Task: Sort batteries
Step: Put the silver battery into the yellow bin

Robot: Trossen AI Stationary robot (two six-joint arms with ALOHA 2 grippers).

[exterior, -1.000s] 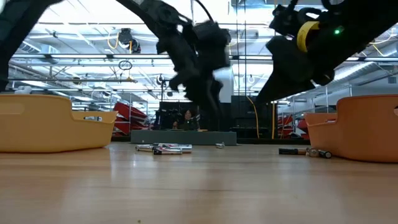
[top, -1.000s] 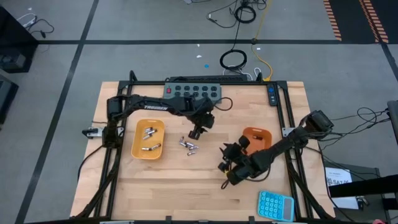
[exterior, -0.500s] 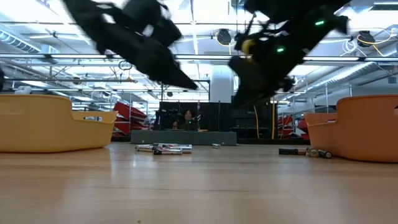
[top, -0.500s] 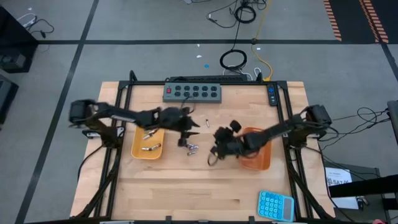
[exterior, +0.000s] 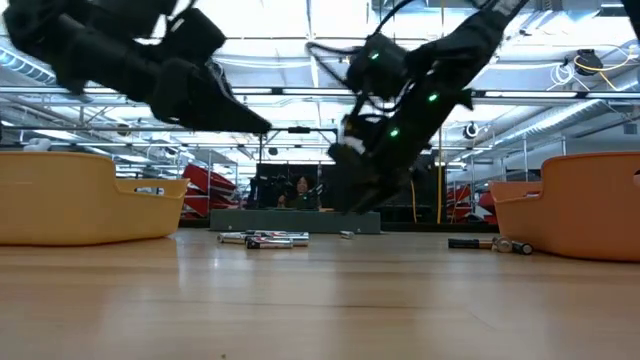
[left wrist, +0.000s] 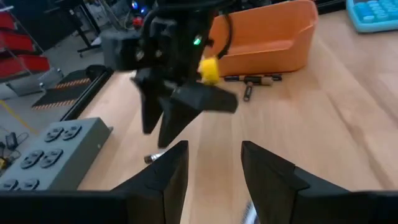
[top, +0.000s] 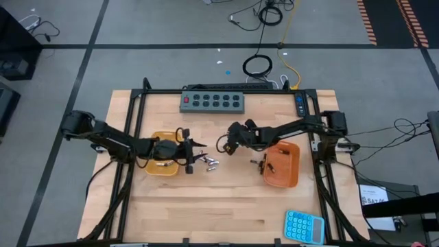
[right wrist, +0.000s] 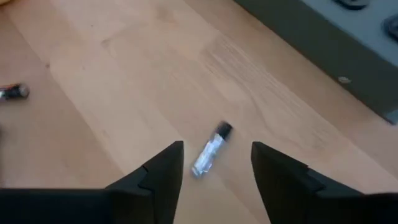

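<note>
Since the right gripper [right wrist: 214,165] was swung from beside the orange tray [top: 285,168] to a lone battery [right wrist: 211,149], fingers apart and empty, another pick is judged imminent.

On the bench [top: 226,206], a left tray [top: 152,167] holds batteries [top: 164,163]; more batteries [top: 209,162] lie loose between it and the right tray [top: 282,168]. A switch box [top: 212,101] sits behind, a calculator [top: 304,226] at front right.
</note>
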